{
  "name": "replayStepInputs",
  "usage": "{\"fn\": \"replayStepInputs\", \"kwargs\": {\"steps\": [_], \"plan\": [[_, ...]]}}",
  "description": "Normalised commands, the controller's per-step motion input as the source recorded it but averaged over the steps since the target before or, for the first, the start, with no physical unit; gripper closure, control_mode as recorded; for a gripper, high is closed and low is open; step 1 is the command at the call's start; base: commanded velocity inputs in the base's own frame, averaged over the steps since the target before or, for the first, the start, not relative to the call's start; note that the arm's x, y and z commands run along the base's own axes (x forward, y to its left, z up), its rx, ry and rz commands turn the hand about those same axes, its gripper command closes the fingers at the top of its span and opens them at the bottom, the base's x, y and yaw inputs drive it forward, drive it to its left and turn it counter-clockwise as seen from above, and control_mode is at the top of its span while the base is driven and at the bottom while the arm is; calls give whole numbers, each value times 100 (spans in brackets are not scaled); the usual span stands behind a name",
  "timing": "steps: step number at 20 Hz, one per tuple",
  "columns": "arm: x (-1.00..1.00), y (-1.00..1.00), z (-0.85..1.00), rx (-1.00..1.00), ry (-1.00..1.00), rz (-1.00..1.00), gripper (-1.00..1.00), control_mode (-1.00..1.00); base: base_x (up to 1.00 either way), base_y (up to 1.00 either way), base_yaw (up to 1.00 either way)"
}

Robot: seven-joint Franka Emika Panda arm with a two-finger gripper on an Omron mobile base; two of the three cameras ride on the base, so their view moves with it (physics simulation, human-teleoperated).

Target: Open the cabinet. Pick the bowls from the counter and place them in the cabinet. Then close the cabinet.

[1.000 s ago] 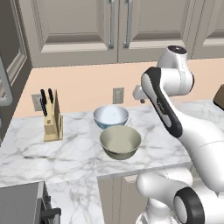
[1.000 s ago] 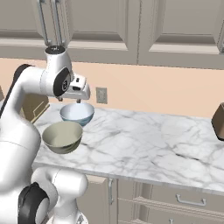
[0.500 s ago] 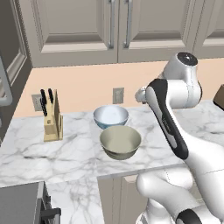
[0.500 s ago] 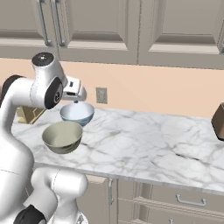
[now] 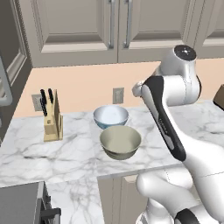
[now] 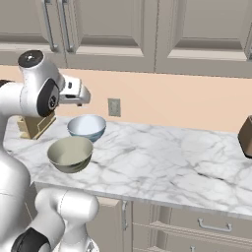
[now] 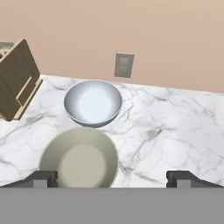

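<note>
Sitting on the counter, the pale blue-white bowl and olive-beige bowl seemingly touch; the gripper is spread wide, empty.

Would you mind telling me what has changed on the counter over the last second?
Only the arm moved: its elbow swung back, away from the wall, and its fingers spread wider, holding nothing. The blue-white bowl, olive bowl, knife block and shut cabinet stayed put.
</note>
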Motion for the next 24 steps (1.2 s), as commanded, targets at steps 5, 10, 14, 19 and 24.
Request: {"fn": "replayStepInputs", "kwargs": {"steps": [5, 10, 14, 19, 24], "plan": [[0, 4, 71, -3, 0, 0, -100, -100, 0, 0, 0], [0, 0, 62, 0, 0, 2, -100, -100, 0, 0, 0], [5, 8, 44, 0, -5, 10, -100, -100, 0, 0, 0], [5, 1, 31, 0, -28, 0, -100, -100, 0, 0, 0], [6, 22, 33, -11, -34, 0, -100, -100, 0, 0, 0]]}}
